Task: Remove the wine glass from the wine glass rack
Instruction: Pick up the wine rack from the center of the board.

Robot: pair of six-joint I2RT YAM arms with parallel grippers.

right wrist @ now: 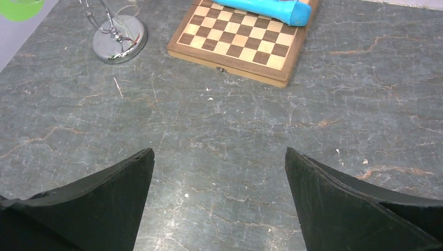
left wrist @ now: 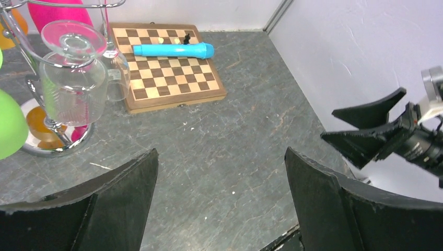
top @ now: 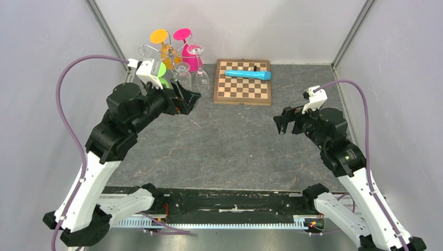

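The chessboard (top: 243, 81) lies on the desk (top: 230, 151), toward its far side. A torch (top: 248, 75) lies across the board's far rows, with a small chess piece (left wrist: 186, 38) just behind it. Just left of the chessboard stands the wine glass rack (right wrist: 119, 42), and a wine glass (left wrist: 73, 89) hangs from it bowl-down. The left claw (left wrist: 222, 157) is left of the chessboard and nearer. The right claw (right wrist: 219, 151) is right of it and nearer.

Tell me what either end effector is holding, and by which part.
Nothing is held. The left end effector and the right end effector both stand open and empty.
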